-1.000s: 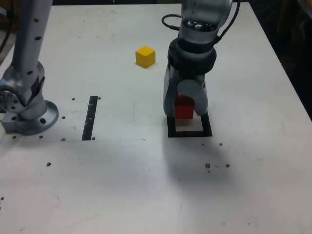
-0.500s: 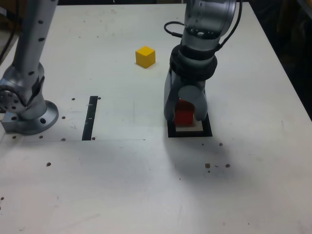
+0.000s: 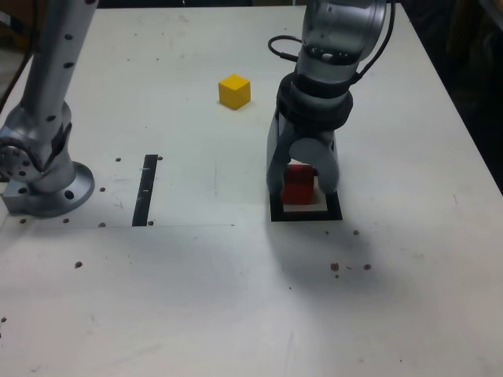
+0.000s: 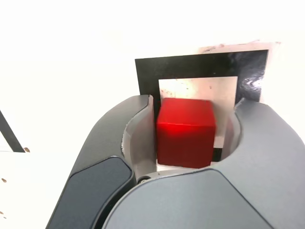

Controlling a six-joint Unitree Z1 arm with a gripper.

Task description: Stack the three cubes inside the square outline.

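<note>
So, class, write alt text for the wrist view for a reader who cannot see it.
A red cube sits between the two grey fingers of the robot's claw, over the white centre of a thick black square outline on a white table. A gap shows beside the cube, so the claw looks open.

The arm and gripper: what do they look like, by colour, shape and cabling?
The arm is silver-grey metal with a black collar above the gripper and a black cable looping beside it. The gripper has two broad, curved grey fingers with darker grey panels. No markings are readable.
</note>
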